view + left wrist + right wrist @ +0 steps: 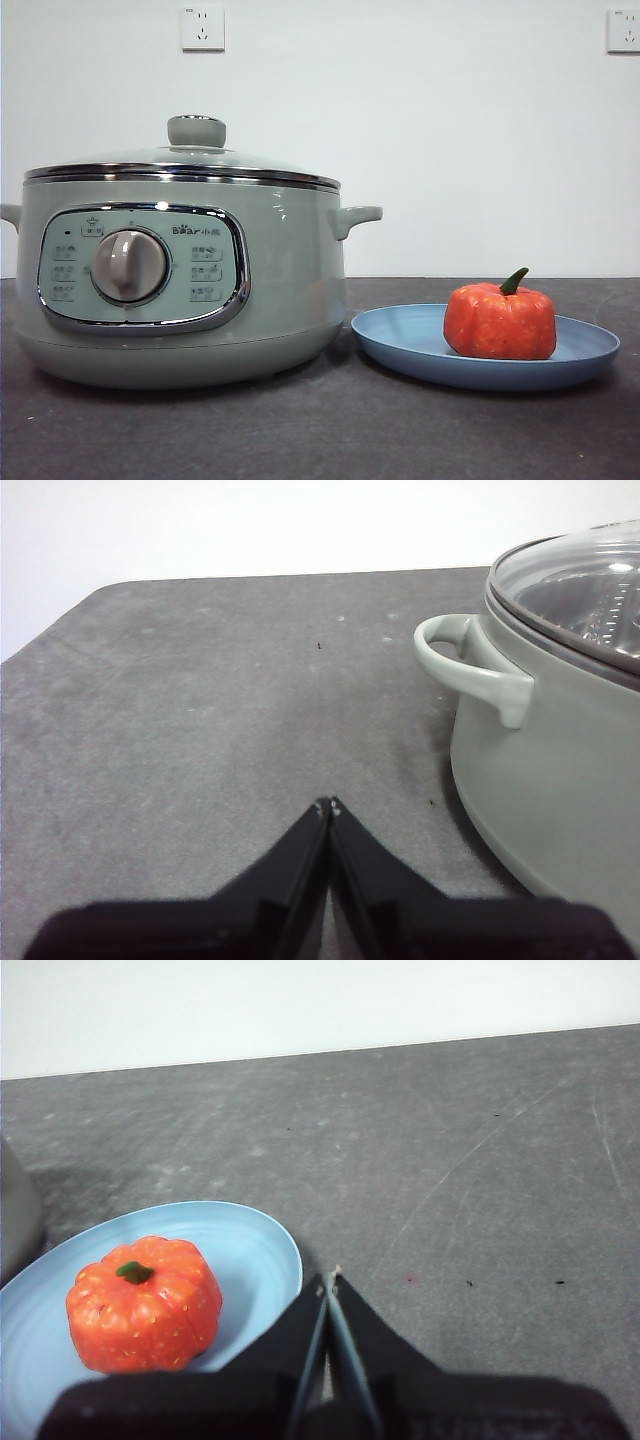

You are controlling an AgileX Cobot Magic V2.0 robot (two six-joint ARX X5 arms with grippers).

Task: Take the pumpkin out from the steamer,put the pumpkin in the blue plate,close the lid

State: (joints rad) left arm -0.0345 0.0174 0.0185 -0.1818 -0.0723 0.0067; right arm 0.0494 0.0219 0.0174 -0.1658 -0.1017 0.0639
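Orange against pale blue, the pumpkin [500, 321] sits upright inside the plate [400, 340], stem up, resting on the plate's floor and off toward one side of it in the right wrist view. The plate lies flat on the grey table [300, 430], just beside the steamer [290, 290], which stands toward the table's left edge in the front view. The lid [190, 160] sits level on the steamer, its chrome rim seated all round as far as the front and left wrist views show, knob on top.

By this layout, all three parts of the task look done: pumpkin out, pumpkin plated, lid on. Nothing appears left but for the arms to rest.

The left gripper [327, 805] hangs over bare table beside the steamer's side handle, jaws pressed together on nothing. The right gripper [330, 1278] hovers just past the plate's rim, near the pumpkin but clear of it, jaws likewise closed and empty.
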